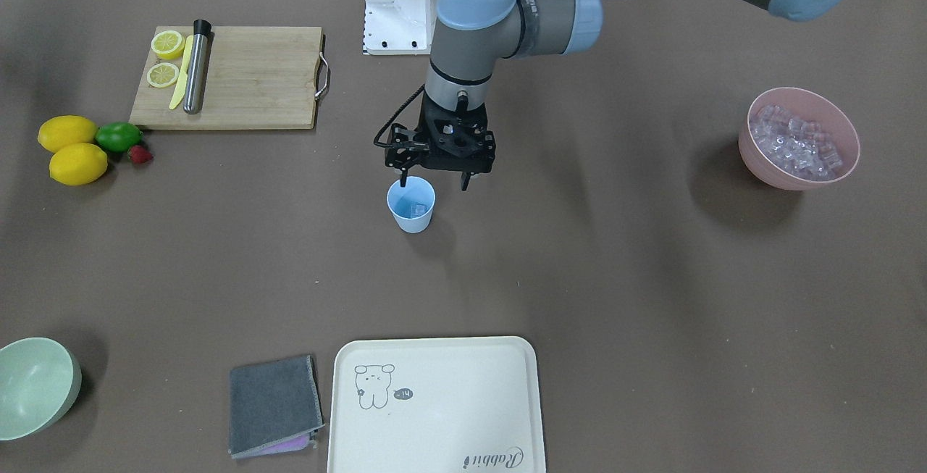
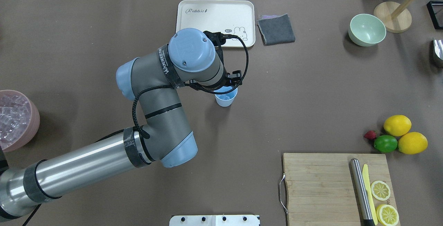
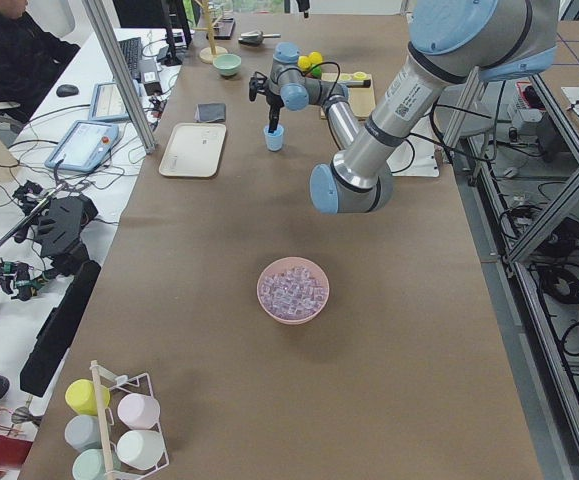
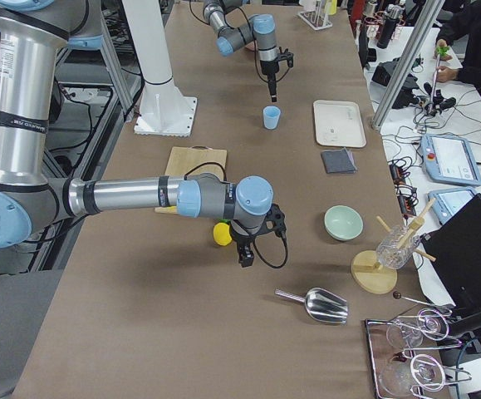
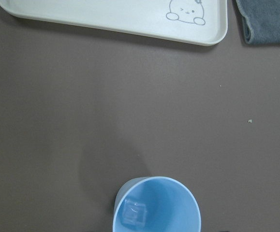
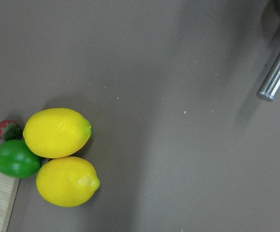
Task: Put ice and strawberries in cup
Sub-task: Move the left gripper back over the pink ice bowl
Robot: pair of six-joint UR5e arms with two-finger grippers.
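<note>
While the left gripper [image 1: 434,185] hangs over the cup [image 1: 411,208], its jaws stand wide apart, holding nothing, one fingertip above the rim. The cup is upright mid-table, with one ice cube [image 5: 134,213] on its bottom. More ice [image 1: 797,143] sits in the pink bowl [image 1: 778,176] toward the table's left end. Toward the right end the strawberry [image 1: 140,155] touches the lime [image 1: 118,137], apparently. Near the lemons [image 1: 67,132] is the right gripper [image 4: 246,253]; its opening cannot be told.

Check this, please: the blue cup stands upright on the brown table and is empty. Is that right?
Not quite. The cup is not empty: one ice cube lies on its bottom, as the left wrist-mounted view shows. The rest is right.
</note>
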